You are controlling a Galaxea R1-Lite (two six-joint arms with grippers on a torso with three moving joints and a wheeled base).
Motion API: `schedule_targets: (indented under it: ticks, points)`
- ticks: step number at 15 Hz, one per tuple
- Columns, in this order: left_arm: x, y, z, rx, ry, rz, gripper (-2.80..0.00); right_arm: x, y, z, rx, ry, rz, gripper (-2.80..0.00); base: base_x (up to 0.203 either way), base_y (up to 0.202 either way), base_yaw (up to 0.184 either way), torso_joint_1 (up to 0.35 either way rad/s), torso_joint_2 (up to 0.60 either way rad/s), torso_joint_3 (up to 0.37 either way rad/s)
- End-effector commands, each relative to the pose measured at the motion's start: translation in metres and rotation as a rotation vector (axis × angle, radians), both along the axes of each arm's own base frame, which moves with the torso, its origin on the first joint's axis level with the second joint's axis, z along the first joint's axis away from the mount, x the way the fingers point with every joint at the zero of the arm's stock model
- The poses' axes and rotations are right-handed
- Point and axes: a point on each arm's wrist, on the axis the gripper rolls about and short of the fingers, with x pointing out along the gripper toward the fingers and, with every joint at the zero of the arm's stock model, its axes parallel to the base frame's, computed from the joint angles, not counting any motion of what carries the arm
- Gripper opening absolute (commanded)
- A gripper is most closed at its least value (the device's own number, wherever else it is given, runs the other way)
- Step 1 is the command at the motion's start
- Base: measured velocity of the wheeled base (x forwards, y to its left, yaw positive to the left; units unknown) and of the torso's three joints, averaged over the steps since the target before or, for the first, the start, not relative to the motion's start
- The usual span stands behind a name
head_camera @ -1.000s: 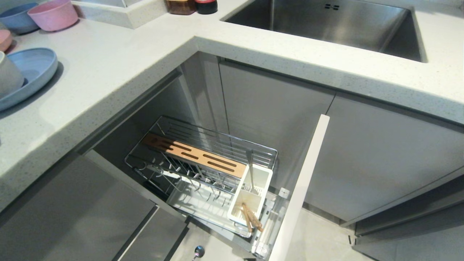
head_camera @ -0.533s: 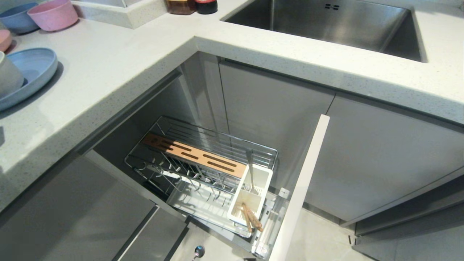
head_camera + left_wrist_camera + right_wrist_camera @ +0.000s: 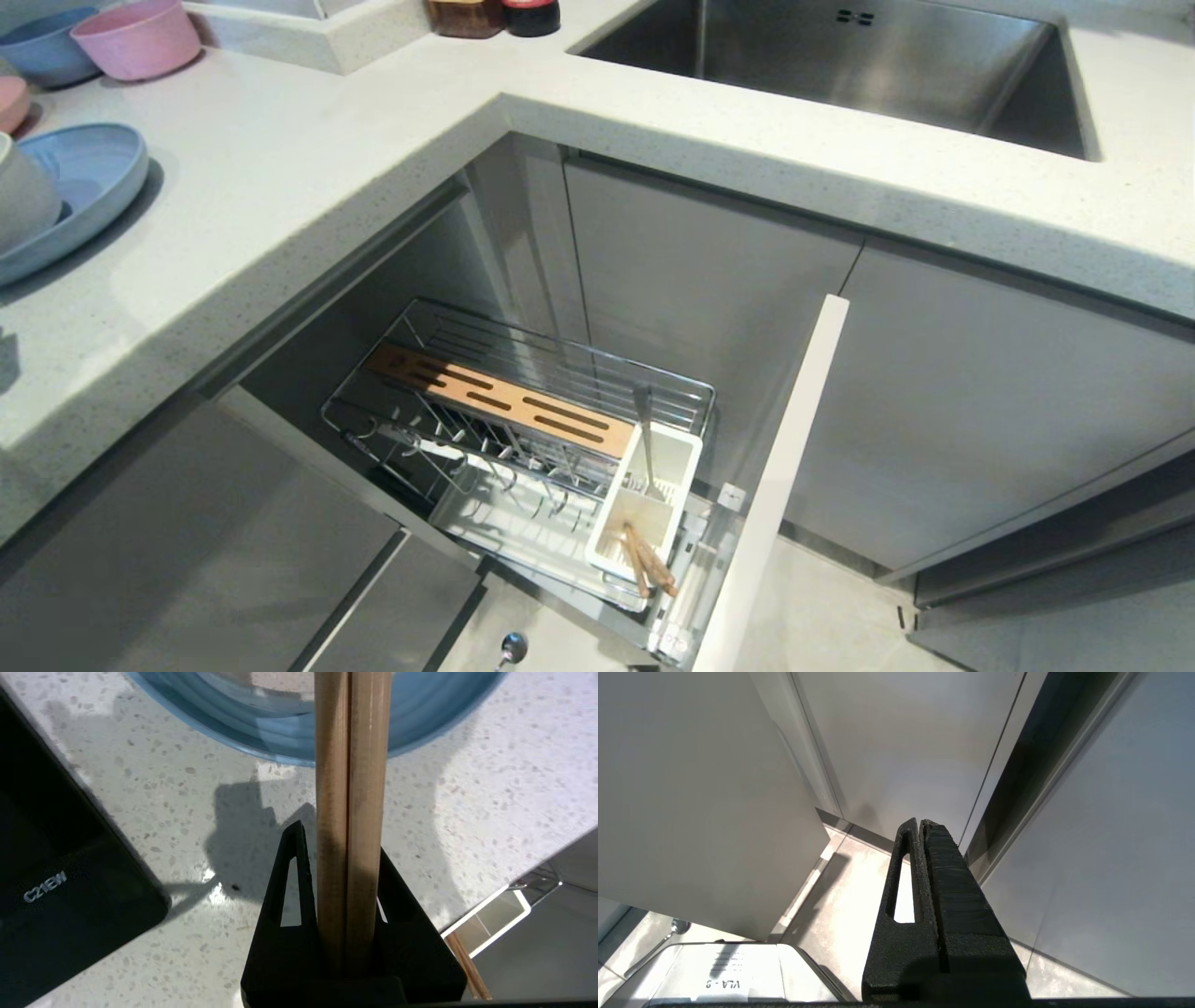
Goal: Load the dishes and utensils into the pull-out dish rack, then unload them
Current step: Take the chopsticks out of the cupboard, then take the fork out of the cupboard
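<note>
The left gripper (image 3: 343,858) is clamped on a pair of wooden chopsticks (image 3: 350,788), its black fingers (image 3: 292,886) pressed against their sides, the sticks running straight out past the tips. The right gripper (image 3: 923,823) hangs low by the floor, fingers pressed together on nothing. Neither arm shows in the head view.

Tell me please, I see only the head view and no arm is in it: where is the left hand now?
Observer: The left hand is over the countertop, near the rim of the blue plate.
Operator: Does it hold something?
Observer: Yes, it is shut on a pair of wooden chopsticks.
Operator: And the right hand?
Observer: The right hand is shut and empty, low before the cabinet fronts, above the floor.
</note>
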Motion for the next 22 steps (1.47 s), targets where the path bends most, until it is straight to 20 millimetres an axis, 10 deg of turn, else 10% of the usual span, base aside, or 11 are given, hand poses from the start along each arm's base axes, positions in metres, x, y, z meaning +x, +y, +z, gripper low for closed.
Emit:
schedule_targets:
  ticks: [1,22]
  points:
    - [-0.010,-0.002,0.003,0.004,-0.017,0.013,-2.80,0.000,0.000,0.000,0.000,0.002,0.000,-2.80,0.000,0.000,0.000,0.000,0.00,0.000]
    - [0.021,0.039,-0.021,-0.495,0.025,0.205,-2.80,0.000,0.000,0.000,0.000,0.001,0.000,-2.80,0.000,0.000,0.000,0.000,0.00,0.000]
